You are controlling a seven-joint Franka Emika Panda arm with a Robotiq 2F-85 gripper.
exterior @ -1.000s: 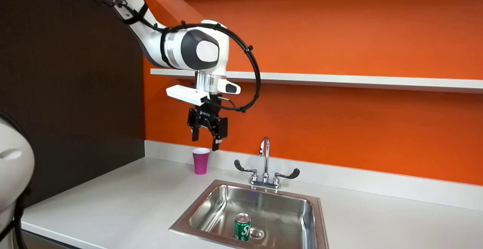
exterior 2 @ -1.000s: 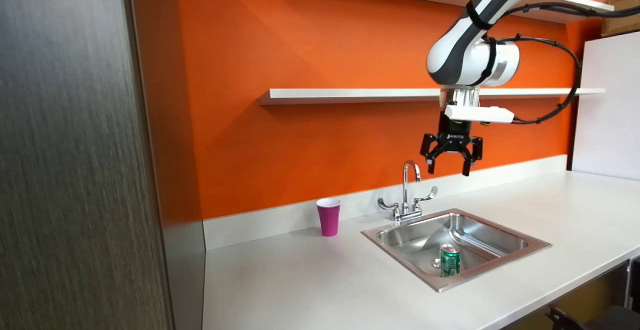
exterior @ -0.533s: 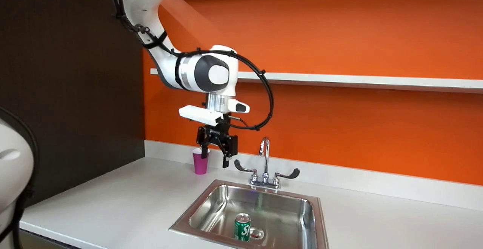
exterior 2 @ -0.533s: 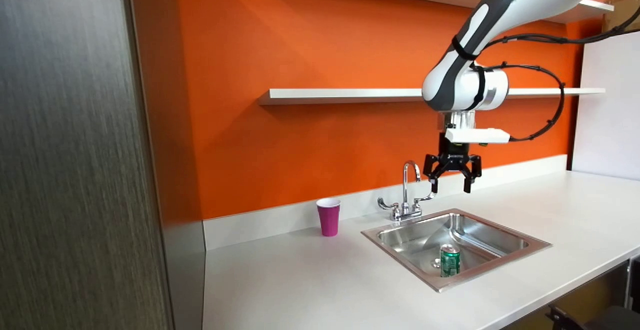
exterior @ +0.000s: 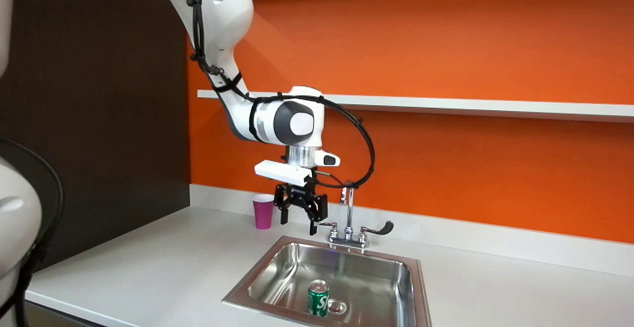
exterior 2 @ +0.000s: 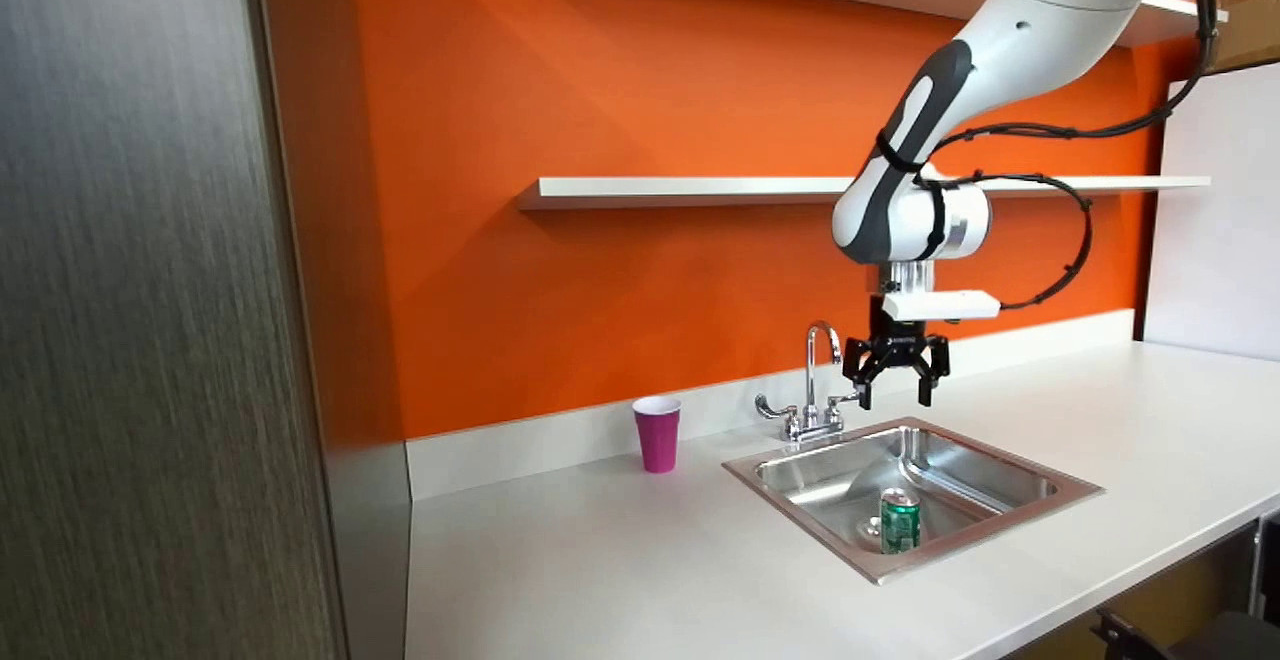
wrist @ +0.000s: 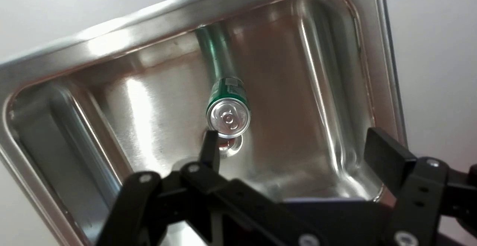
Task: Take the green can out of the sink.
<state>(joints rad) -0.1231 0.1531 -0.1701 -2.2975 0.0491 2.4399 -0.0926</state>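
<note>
The green can stands upright in the metal sink, next to the drain. It shows in an exterior view, and in the wrist view I see its silver lid from above. My gripper points down with its jaws wide apart and nothing between them. It hangs above the back part of the sink near the faucet, well above the can, also in an exterior view. In the wrist view the can lies beyond the left fingertip, not between the fingers.
The faucet with two handles stands behind the sink, close to my gripper. A pink cup stands on the counter by the back wall. A white shelf runs along the orange wall. A dark panel closes one side.
My open gripper has moved down steadily from higher up, and toward the sink. In the exterior views the can, cup and sink have not moved.
</note>
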